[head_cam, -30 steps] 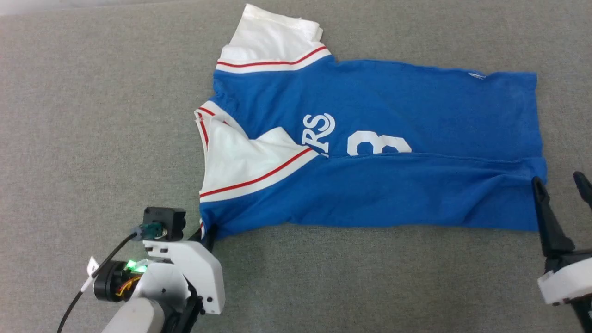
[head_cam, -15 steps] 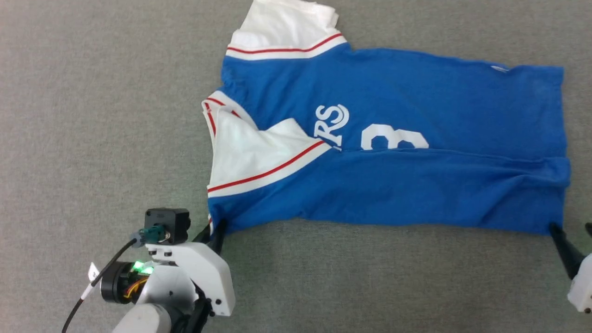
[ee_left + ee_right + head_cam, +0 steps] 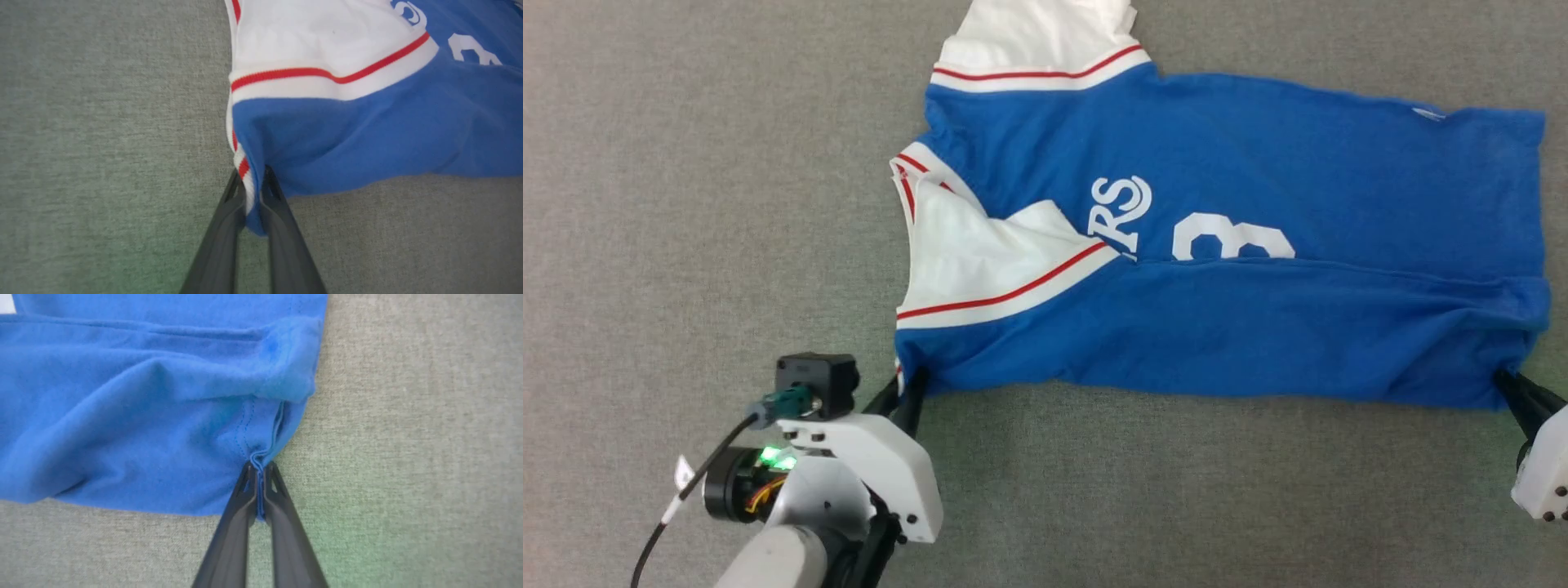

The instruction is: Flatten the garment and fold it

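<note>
Closed the right hand [image 3: 258,467], spread earlier, onto a hem corner of the garment [image 3: 1258,163]; pinched its shoulder corner with the left hand [image 3: 253,181]. Lay flat on the worktop [image 3: 686,163], seemingly one fold done, more left.

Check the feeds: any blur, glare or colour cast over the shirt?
Head view: even light, no glare on the garment. Left wrist view: cloth slightly soft, green tint on the grey surface. Right wrist view: stitching crisp, same tint.

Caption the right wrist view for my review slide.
The right claw shut on the shirt at its hem corner, over the grey mat.
</note>
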